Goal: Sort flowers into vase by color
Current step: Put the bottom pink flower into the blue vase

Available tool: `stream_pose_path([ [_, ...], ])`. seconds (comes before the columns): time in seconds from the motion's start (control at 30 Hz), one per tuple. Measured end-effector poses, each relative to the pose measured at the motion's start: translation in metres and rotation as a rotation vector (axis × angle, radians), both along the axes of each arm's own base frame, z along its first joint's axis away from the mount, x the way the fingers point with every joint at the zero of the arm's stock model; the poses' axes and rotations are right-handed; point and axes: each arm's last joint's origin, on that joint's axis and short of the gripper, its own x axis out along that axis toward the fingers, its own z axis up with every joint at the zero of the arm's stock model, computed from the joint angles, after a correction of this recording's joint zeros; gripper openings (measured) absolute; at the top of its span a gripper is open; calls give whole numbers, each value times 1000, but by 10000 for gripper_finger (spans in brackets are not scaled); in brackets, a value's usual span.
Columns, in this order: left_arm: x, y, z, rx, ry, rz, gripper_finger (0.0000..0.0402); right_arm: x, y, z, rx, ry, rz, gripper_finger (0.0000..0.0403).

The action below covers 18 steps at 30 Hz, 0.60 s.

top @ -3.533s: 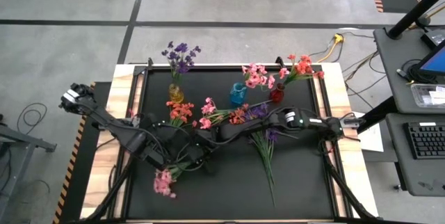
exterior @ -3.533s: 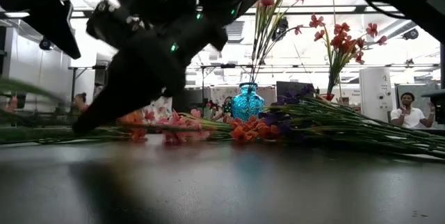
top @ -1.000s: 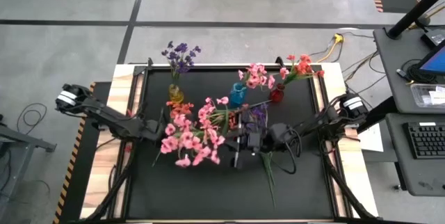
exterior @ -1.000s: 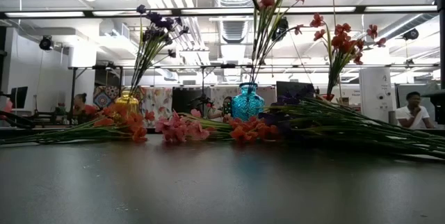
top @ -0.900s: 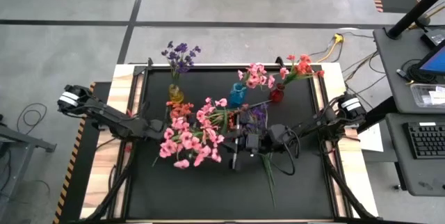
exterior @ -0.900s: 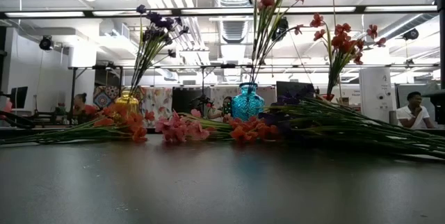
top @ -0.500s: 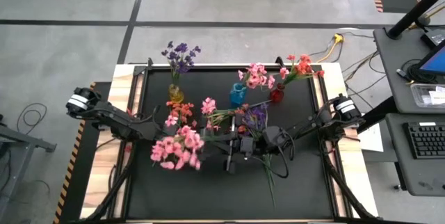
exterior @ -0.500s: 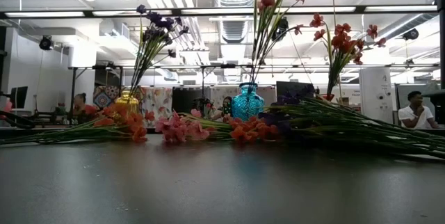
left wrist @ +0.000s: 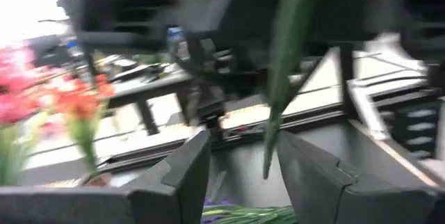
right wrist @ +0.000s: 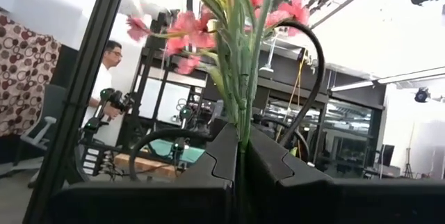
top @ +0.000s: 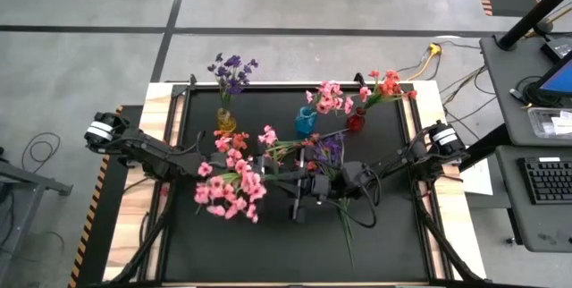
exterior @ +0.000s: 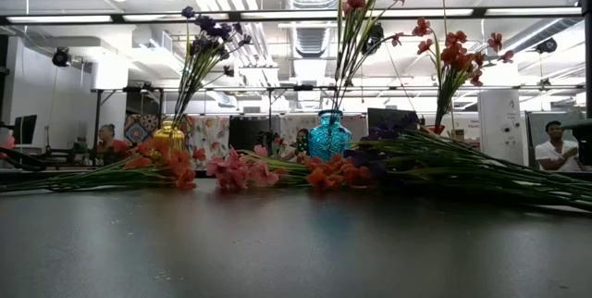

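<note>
Counts: three vases at frame top: yellow vase [top: 225,121] with purple sprig, teal vase [top: 306,122] with pink, red vase [top: 356,122] with coral.

Loose flowers [exterior: 242,169] lie mid-mat.

Right gripper [top: 298,189], frame centre, fingers clamped on pink bunch [top: 229,190] stems.

Left gripper [top: 252,158] just above, fingers parted, green stem between, grip unclear.

Versus half second back: bunch slightly shifted, fuller spread.
</note>
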Motion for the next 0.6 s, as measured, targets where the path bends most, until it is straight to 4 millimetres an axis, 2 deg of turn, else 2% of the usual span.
stream_pose_path([
  [0.17,0,-3,0,9,-1,-104,153,0,-1,3,3,-15,-1,11],
  [0.3,0,-3,0,3,-1,-102,153,1,-1,1,13,-13,6,11],
  [0.47,1,-1,4,-30,-9,-11,153,6,2,-7,26,-2,72,11],
  [0.6,1,-1,4,-33,-9,-38,153,10,2,-8,1,-3,55,11],
])
